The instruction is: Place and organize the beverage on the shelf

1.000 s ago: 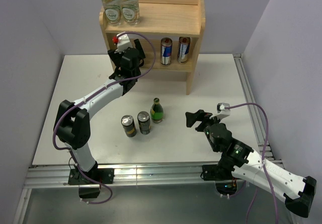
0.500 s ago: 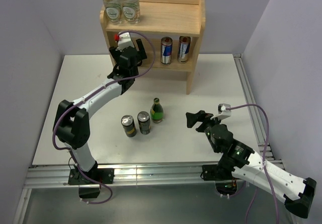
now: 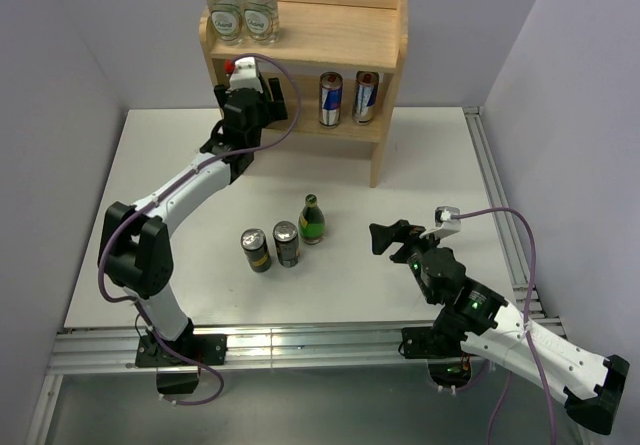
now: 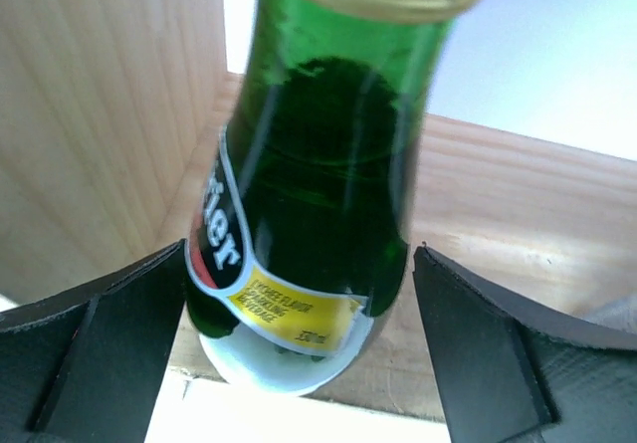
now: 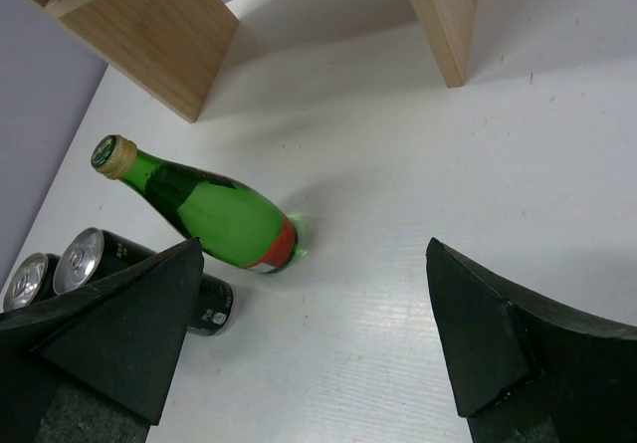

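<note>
Two claws show in my feeds, and neither carries anything. My left claw (image 4: 299,324) is wide open, a finger on each side of a green glass bottle (image 4: 318,164) at its label, low on the body, with the gold cap at the far end from the wrist camera. The shelf (image 3: 340,35) has its left side panel just to this claw's left, and its lower board runs under and beyond the bottle. I cannot tell whether the bottle's base touches that board. From the top camera, two upright cans (image 3: 331,100) (image 3: 365,97) stand on the same board well to this claw's right, and two clear bottles (image 3: 224,7) (image 3: 258,7) sit on the top board above it. My right claw (image 5: 309,333) is spread wide, gripping nothing and touching nothing, hovering over the white tabletop (image 3: 440,165). Ahead of it and slightly left stands the other green bottle (image 5: 214,214), with two dark cans (image 5: 90,259) (image 5: 25,276) just beyond it, partly hidden behind the left finger.
</note>
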`<state>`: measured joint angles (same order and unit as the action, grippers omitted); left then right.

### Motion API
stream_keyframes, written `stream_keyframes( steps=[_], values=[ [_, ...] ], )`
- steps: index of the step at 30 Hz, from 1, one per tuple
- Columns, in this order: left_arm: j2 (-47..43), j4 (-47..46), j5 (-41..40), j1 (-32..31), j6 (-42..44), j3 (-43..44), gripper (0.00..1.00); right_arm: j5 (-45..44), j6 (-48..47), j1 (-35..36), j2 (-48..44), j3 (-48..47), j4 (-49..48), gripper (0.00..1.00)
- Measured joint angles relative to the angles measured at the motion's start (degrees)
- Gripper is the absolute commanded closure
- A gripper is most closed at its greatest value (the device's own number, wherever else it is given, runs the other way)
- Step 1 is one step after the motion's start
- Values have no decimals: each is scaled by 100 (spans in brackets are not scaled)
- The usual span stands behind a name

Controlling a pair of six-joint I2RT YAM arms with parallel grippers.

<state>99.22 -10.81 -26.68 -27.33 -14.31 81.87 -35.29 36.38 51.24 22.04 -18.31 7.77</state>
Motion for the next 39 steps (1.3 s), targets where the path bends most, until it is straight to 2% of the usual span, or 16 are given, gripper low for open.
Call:
stream_keyframes(
  steps=[13,20,30,35,39],
  values=[
    [-402,343,1145,157,463,-343,1,22,-2,0,-140,0,98,0],
    [-999,599,1294,120,461,-822,1,26,-2,0,-151,0,107,0],
    [-1257,737,1327,107,415,-837,1,114,-13,0,-219,0,177,0],
    [-1604,1049,1397,87,291,-925,1,763,-256,2,26,-2,-107,0],
    [-2317,1318,1423,-20,142,-1250,1,1408,-514,66,789,-35,-494,0]
  ],
)
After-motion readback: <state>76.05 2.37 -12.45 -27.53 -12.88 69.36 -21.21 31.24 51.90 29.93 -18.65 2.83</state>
